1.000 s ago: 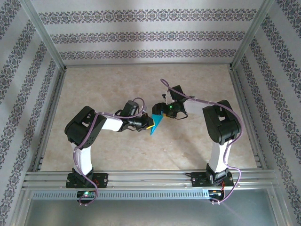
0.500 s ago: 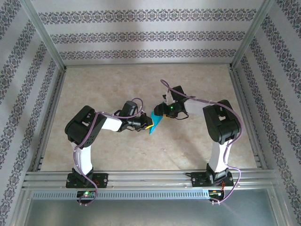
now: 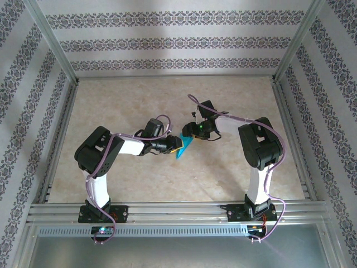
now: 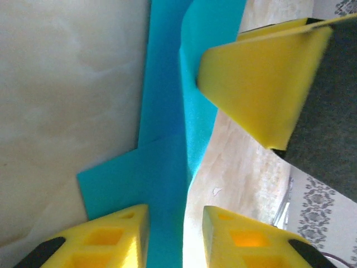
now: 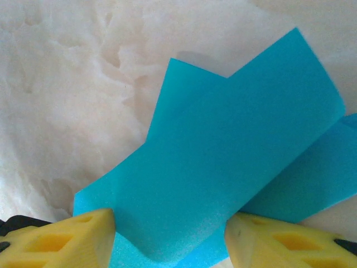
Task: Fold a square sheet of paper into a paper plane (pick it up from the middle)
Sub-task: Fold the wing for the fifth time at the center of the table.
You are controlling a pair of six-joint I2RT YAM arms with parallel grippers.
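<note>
top external view: thin teal-blue folded paper sheet [image 3: 184, 147] lies at frame centre, between both grippers. left gripper [image 4: 175, 215]: jaws parted, sheet passing loosely between. right gripper [image 5: 170, 223]: jaws wide apart, folded flap across the gap, unclamped.
</note>
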